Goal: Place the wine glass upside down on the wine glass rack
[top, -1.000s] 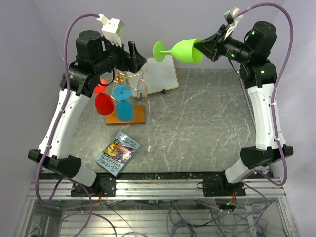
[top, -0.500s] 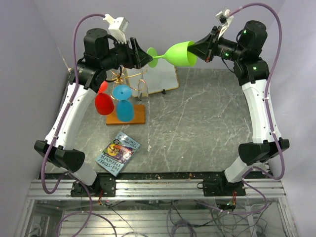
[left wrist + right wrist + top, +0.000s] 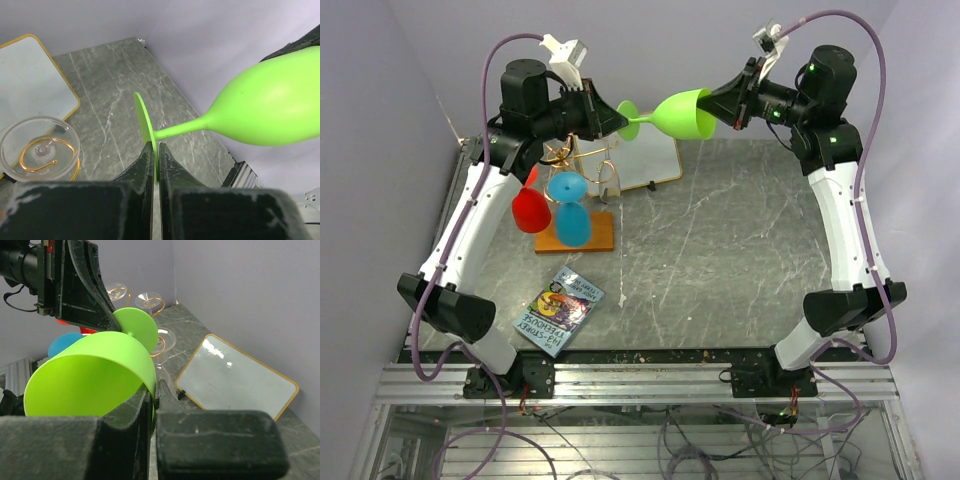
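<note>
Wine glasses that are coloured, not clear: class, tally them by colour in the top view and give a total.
Green glass: 1
Red glass: 1
Blue glass: 1
Total: 3

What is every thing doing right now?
green glass, sideways in the air, held at both ends
left claw, shut on its foot
right claw, shut on its rim
red glass, hanging upside down on rack
blue glass, hanging upside down on rack
book, lying flat

The book [image 3: 559, 311] lying near left on the table [image 3: 740, 250] carries cover lettering, too small and blurred to read.
</note>
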Motion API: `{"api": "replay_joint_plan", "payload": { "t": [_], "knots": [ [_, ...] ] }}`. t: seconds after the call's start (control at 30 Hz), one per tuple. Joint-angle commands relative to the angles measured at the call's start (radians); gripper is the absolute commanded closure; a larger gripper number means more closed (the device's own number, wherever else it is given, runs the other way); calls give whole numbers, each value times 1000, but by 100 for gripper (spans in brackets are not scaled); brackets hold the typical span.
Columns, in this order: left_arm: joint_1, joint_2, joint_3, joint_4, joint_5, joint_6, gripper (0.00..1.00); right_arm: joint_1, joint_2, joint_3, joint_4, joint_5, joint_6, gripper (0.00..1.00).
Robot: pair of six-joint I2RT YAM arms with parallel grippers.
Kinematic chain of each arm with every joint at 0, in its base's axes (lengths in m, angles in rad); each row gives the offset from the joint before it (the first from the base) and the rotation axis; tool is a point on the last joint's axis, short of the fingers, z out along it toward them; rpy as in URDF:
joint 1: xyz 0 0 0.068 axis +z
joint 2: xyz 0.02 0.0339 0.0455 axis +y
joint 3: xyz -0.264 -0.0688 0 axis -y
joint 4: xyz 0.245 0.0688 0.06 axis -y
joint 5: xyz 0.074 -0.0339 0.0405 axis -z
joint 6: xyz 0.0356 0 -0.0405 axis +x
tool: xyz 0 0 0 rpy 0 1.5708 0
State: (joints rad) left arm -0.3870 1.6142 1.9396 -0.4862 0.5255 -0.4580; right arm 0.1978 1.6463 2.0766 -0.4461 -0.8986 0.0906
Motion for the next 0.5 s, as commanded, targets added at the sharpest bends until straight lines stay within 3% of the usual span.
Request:
{"api": "replay_joint_plan", "payload": {
  "t": [0.0,0.1,0.17,0.27,0.33,0.47],
  "knots": [
    [4,-11,13,38,26,3,93,6,-46,-16,3,38,-35,96],
    [5,-26,37,8,-25,51,93,6,-62,-15,-29,56,-83,76],
    [5,-44,55,-20,-103,100,93,5,-73,-10,-67,87,-122,54],
    [6,-68,79,-56,-203,182,93,5,-88,9,-129,152,-209,37],
    [5,-86,91,-66,-249,235,93,5,-101,23,-169,223,-261,29],
    [-21,-97,131,-109,-334,385,93,4,-129,43,-220,442,-335,25]
  ]
}}
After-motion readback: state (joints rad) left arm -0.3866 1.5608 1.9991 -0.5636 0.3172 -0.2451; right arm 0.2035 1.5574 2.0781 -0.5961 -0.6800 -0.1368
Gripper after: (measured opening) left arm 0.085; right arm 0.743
